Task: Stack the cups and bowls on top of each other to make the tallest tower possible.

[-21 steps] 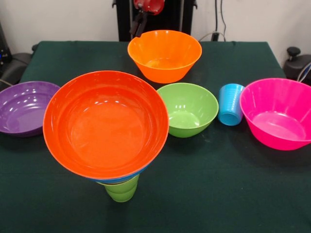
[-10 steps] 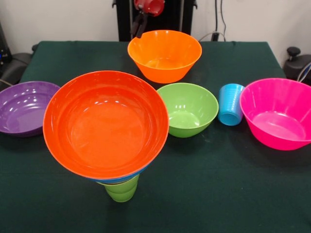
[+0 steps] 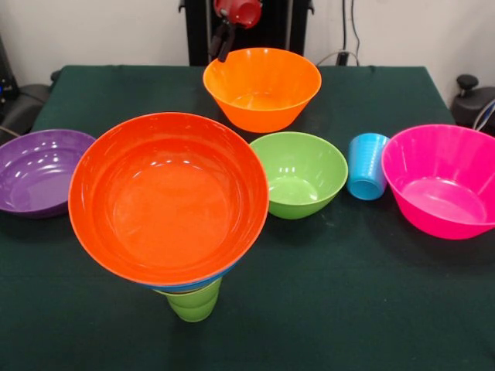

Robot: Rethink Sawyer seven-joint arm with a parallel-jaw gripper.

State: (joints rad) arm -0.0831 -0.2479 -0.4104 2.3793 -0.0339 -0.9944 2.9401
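Jaws of the gripper [image 3: 223, 48] cannot be told as spread or pressed together, seen at the back-left rim of the yellow-orange bowl [image 3: 262, 86]. Nearest, a big orange bowl [image 3: 168, 199] is stacked on a green cup [image 3: 192, 302]. Green bowl [image 3: 299, 174], blue cup [image 3: 367, 165], pink bowl [image 3: 442, 180] lie right; purple bowl [image 3: 40, 170] left.

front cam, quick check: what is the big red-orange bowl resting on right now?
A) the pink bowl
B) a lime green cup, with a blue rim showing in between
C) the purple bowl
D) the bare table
B: the red-orange bowl sits raised above the cloth, with a thin blue rim showing under its edge and the lime green cup below that; the purple bowl and pink bowl sit apart on the table.
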